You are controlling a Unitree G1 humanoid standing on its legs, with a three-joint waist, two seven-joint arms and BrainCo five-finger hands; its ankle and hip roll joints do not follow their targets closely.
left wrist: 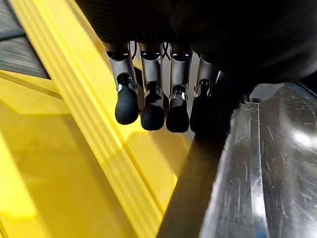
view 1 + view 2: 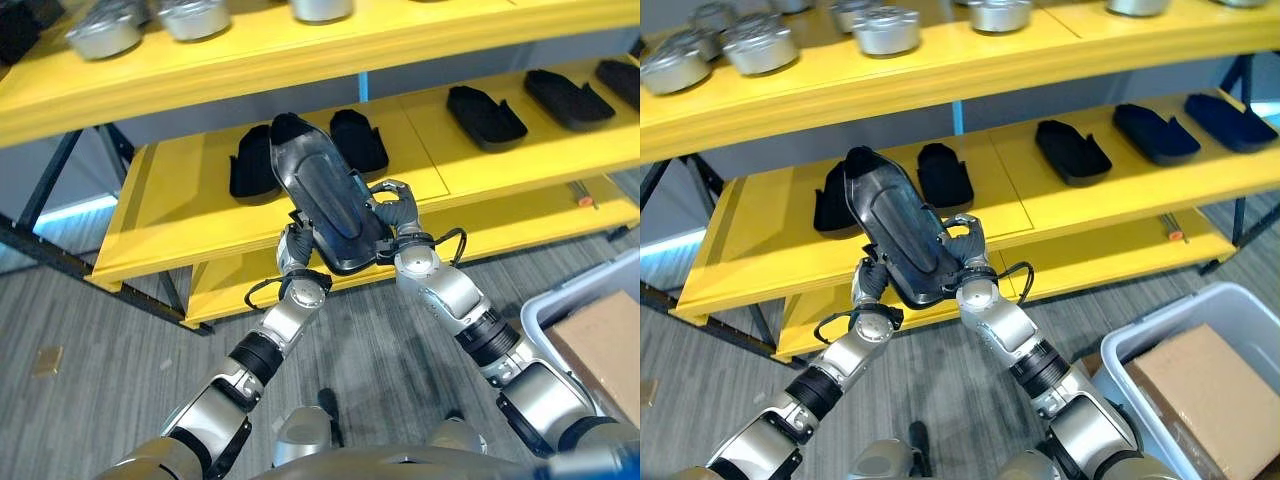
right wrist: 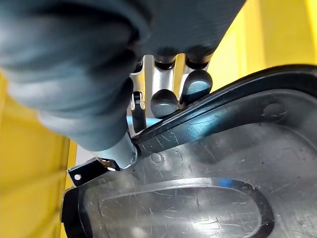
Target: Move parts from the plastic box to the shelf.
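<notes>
A long black plastic part (image 2: 325,195) hangs tilted over the front of the yellow middle shelf (image 2: 180,200), carried between both hands. My left hand (image 2: 293,248) is under its near left edge; the left wrist view shows straight fingers (image 1: 152,106) beside the part's rim (image 1: 267,163). My right hand (image 2: 400,215) grips the near right edge. In the right wrist view its fingers (image 3: 163,101) curl over the rim and the thumb presses the part's scratched inner face (image 3: 213,168).
Several black parts (image 2: 485,115) lie in a row on the middle shelf, two (image 2: 358,140) just behind the held one. Round metal parts (image 2: 105,35) sit on the top shelf. The plastic box (image 2: 1140,340) with a cardboard box (image 2: 1200,390) stands on the floor, lower right.
</notes>
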